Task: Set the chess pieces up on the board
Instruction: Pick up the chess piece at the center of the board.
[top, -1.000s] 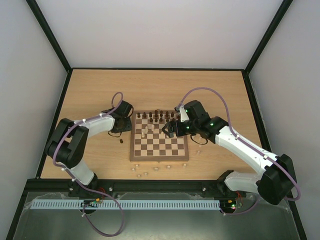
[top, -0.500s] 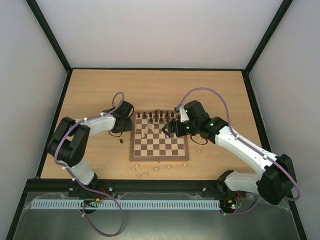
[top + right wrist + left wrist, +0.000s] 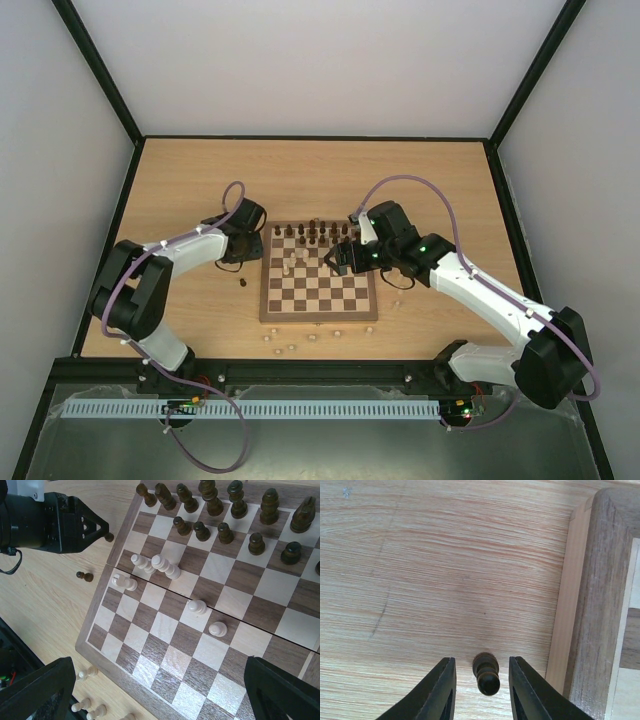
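Note:
The board (image 3: pixel 267 290) lies mid-table, and its border (image 3: pixel 600 605) fills the right of the left wrist view. Dark chess pieces (image 3: pixel 210 500) stand along its far rows. A few pale ones (image 3: pixel 165 567) stand mid-board. My left gripper (image 3: pixel 481 662) is down at the table left of the board's far corner. It is open, with its fingers (image 3: pixel 442 690) on either side of an upright dark pawn (image 3: pixel 486 674) and a gap on both sides. My right gripper (image 3: pixel 160 680) hovers wide open over the board with nothing between its fingers.
Another dark pawn (image 3: pixel 243 283) lies on the table left of the board. Several pale pieces (image 3: pixel 290 345) are scattered on the table by the board's near edge, and a few more (image 3: pixel 397 305) lie to its right. Black frame rails edge the table.
My left gripper's fingers have narrowed around the dark pawn. The right arm has barely moved.

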Robot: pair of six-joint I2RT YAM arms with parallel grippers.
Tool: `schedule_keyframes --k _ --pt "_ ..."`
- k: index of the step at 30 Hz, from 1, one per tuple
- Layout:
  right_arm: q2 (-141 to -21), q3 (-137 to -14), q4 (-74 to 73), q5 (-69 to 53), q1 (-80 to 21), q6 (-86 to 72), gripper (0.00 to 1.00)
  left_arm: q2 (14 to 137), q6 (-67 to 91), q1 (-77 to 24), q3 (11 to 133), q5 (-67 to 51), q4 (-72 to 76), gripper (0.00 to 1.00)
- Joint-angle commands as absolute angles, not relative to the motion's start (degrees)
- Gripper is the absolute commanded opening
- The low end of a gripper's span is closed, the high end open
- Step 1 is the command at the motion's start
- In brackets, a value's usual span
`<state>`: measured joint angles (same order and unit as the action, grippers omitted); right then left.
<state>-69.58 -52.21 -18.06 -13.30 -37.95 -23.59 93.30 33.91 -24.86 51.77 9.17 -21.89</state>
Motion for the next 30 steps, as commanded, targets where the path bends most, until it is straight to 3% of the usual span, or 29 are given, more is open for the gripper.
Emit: schedule_keyframes --k 1,15,30 --pt "-70.00 -51.62 -18.46 -13.66 -38.14 -23.87 0.93 93.00 33.99 -25.43 52.71 9.50 -23.25 0.33" --pt "-69.96 -51.42 -18.36 -13.75 -38.14 -23.91 0.93 94.90 34.20 -26.19 52.56 8.77 -22.45 0.26" --pt "-69.97 -51.23 -18.19 -14.01 -38.14 -23.93 0.91 95.79 34.30 -26.26 53.10 9.14 -22.74 0.05"
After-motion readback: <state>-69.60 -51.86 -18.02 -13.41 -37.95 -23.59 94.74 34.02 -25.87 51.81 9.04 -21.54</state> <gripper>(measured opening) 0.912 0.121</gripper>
